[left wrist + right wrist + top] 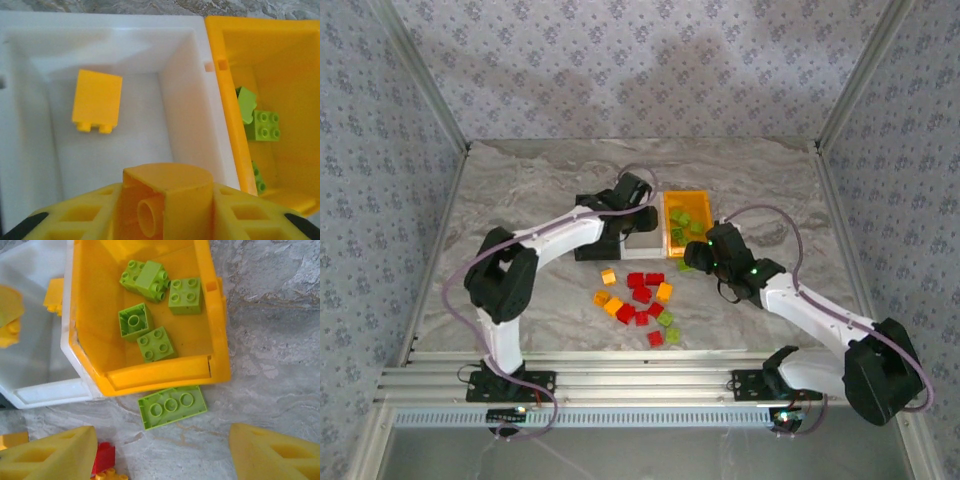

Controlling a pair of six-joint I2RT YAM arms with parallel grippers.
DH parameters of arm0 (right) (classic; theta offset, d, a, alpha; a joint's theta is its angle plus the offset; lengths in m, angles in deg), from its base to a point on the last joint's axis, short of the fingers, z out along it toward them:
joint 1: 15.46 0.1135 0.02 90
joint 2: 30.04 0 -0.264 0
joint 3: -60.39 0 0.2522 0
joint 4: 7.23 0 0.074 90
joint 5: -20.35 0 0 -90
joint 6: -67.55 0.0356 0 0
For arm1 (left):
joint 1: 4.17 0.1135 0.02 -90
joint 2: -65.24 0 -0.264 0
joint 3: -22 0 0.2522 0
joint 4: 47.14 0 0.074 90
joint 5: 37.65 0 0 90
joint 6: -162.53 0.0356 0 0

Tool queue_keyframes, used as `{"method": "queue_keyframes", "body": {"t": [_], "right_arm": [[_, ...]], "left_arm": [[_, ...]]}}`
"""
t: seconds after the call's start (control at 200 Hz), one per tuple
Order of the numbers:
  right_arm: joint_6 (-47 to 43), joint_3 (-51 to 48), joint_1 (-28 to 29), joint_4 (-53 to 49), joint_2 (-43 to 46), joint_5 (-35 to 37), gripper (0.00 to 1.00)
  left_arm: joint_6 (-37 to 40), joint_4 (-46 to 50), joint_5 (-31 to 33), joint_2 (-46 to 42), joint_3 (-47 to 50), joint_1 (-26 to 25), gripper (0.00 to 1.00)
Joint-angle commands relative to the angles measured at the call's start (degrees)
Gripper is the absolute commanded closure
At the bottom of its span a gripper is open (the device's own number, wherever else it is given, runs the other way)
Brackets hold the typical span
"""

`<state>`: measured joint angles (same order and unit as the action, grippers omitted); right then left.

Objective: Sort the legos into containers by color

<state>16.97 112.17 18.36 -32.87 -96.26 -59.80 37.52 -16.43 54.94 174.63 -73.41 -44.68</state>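
Note:
My left gripper hangs over the white bin and is shut on an orange-yellow brick. Another orange-yellow brick lies on that bin's floor. The orange bin holds several lime green bricks. My right gripper is open above the table just in front of the orange bin. A flat green brick lies upside down between the bin's near wall and its fingers. Loose red, orange-yellow and green legos lie in a cluster nearer the arms.
The black bin sits left of the white bin, partly hidden under my left arm. A red brick lies beside my right gripper's left finger. Marble tabletop surrounds the bins, and patterned walls close in the sides and back.

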Motion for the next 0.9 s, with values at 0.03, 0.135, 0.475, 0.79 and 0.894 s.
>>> {"method": "queue_keyframes", "body": {"t": [0.03, 0.135, 0.475, 0.79, 0.894], "right_arm": [[0.83, -1.60, 0.76, -0.12, 1.57, -1.96, 0.25], [1.15, -1.91, 1.59, -0.04, 1.72, -3.63, 0.24], [6.75, -2.28, 10.14, 4.24, -4.36, -4.07, 0.20], [9.71, 1.98, 14.75, 2.94, -15.15, 0.25, 0.21], [10.19, 2.61, 15.72, 2.80, -17.70, 0.52, 0.21]], "left_arm": [[1.52, 2.76, -0.24, 1.95, -5.20, -0.06, 0.46], [1.02, 2.81, -1.22, 1.42, -5.92, -0.09, 0.34], [-0.90, -2.65, -4.41, -17.67, 8.06, -2.32, 0.00], [-4.85, -1.81, -0.30, -39.90, 32.74, -3.30, 0.01], [-5.87, -0.28, 1.05, -44.22, 37.17, -3.33, 0.00]]}}
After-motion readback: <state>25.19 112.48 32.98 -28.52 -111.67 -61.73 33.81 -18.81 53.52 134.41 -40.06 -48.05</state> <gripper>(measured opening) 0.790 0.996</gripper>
